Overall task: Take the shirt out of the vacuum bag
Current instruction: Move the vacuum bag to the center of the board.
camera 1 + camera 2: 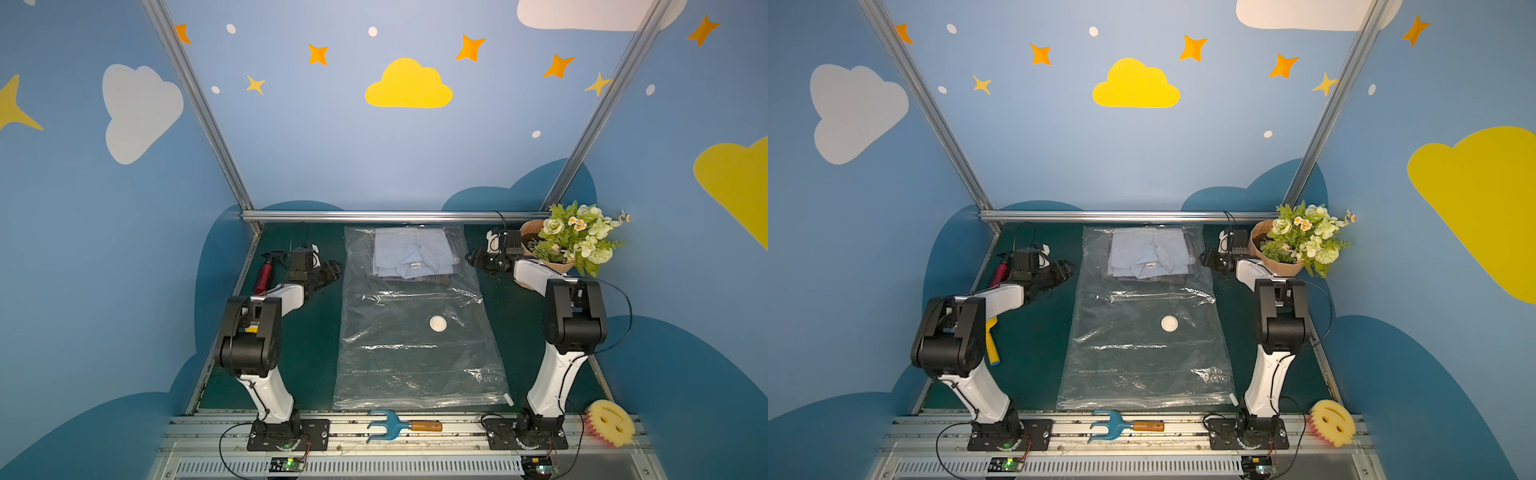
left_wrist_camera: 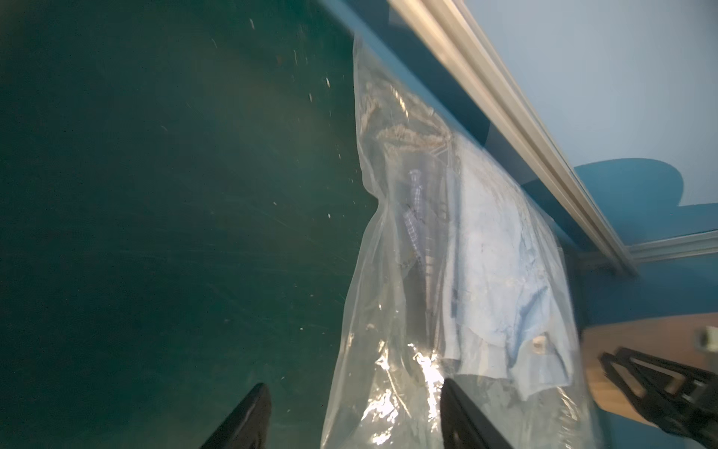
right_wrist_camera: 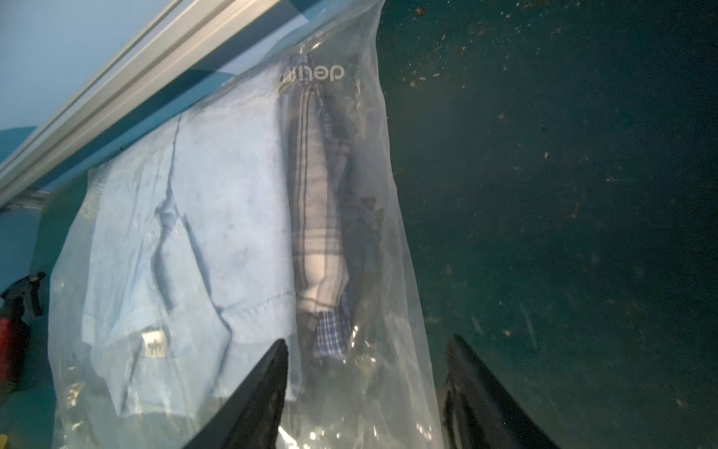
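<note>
- Vacuum bag (image 1: 415,357): clear, lying flat mid-table; we cannot fully read its grey print (image 3: 312,74).
- Shirt (image 1: 409,253): pale blue, folded, inside the bag's far end; collar label (image 3: 153,344) illegible.
- Left gripper (image 2: 353,385), right gripper (image 3: 368,340): low, jaws parted, each beside a bag side edge, gripping nothing.
- Dark green table (image 1: 307,353); blue walls (image 1: 104,249) with clouds and stars.

One vacuum bag (image 1: 415,353) with one white valve (image 1: 438,323). Inside: one blue shirt (image 1: 409,251), two checked cloths (image 3: 318,233). Two robot arms, left arm (image 1: 249,332) and right arm (image 1: 575,316). One red spray bottle (image 1: 264,276), one flower bunch (image 1: 582,239), one blue hand rake (image 1: 403,425), one smiley sponge (image 1: 611,424).
</note>
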Robot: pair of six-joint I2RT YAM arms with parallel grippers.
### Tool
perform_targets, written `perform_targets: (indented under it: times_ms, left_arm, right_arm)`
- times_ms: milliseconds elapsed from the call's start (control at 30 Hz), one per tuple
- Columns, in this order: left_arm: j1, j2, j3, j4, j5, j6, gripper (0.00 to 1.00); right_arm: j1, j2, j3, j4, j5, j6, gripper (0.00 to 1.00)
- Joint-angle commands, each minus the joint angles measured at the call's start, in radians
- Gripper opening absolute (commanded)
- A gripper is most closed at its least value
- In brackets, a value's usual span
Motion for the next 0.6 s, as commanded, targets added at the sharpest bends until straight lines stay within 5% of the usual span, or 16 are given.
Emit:
perform_targets:
  times_ms: [0,233,567]
  left_arm:
    - [0.027,0.097,0.120,-0.003,0.181,-0.061,0.64]
    - [0.027,0.295,0.350,-0.139,0.260,-0.061,0.70]
    - [0.012,0.450,0.531,-0.244,0.356,-0.058,0.52]
  right_arm:
    - [-0.010,0.073,0.082,-0.030,-0.042,0.053,0.63]
    - [-0.007,0.178,0.184,-0.036,-0.021,0.100,0.63]
    - [0.031,0.278,0.229,0.072,-0.105,0.179,0.56]
